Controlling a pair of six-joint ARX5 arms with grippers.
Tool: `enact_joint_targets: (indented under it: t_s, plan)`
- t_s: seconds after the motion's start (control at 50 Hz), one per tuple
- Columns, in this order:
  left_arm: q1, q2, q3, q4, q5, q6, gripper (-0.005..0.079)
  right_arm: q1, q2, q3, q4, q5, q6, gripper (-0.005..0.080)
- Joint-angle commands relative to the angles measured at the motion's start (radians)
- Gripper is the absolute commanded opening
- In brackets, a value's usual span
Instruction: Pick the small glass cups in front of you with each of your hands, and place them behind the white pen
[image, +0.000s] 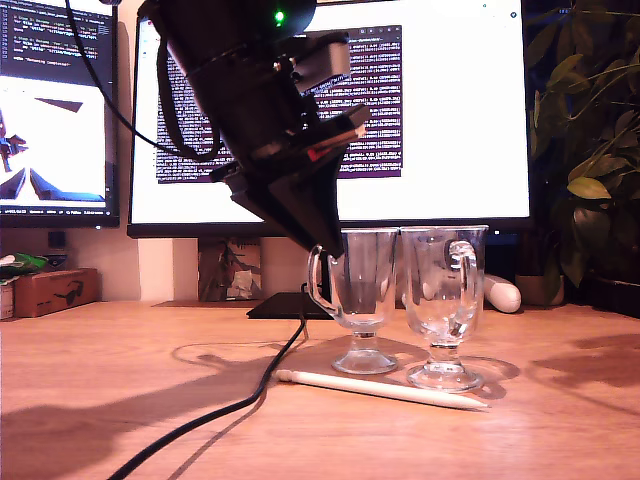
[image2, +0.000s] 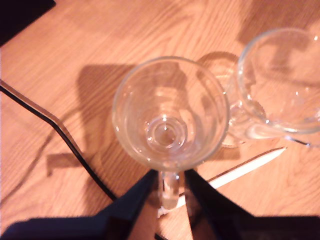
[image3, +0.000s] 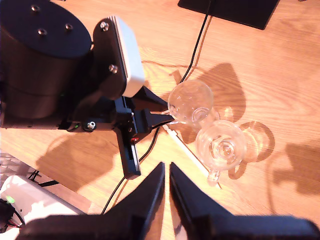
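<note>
glass cups (image: 400, 300): 2, upright beyond 1 white pen (image: 385, 389); 1 black cable (image: 215, 415).

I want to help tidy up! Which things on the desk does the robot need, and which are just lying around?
Needed: two cups, one with its handle between my first pincer's tips, the other standing free; pen.

Lying about: cable, monitors, plant, box.
</note>
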Motion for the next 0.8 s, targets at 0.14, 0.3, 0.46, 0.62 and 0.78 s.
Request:
enact_joint_targets:
  t_s: [0.14, 0.3, 0.46, 0.62, 0.78]
  plan:
    - [-0.004, 0.006, 0.103, -0.122, 0.044, 0.005, 0.0312, 0.004, 0.002, 0.008, 0.007, -0.002, -0.003, -0.0013]
    - [-0.003, 0.006, 0.154, -0.224, 0.065, 0.005, 0.0331, 0.004, 0.002, 0.008, 0.006, -0.002, -0.003, -0.0013]
    - [0.008, 0.002, 0.219, -0.348, 0.063, 0.004, 0.0329, 0.004, 0.002, 0.008, 0.003, -0.002, -0.005, -0.0013]
    - [0.062, -0.02, 0.253, -0.457, 0.059, -0.004, 0.0245, 0.001, 0.002, 0.008, -0.049, 0.06, -0.046, -0.0013]
    - [0.148, -0.058, 0.253, -0.507, 0.06, -0.003, -0.0007, -0.026, -0.001, 0.008, -0.128, 0.194, -0.036, -0.0013]
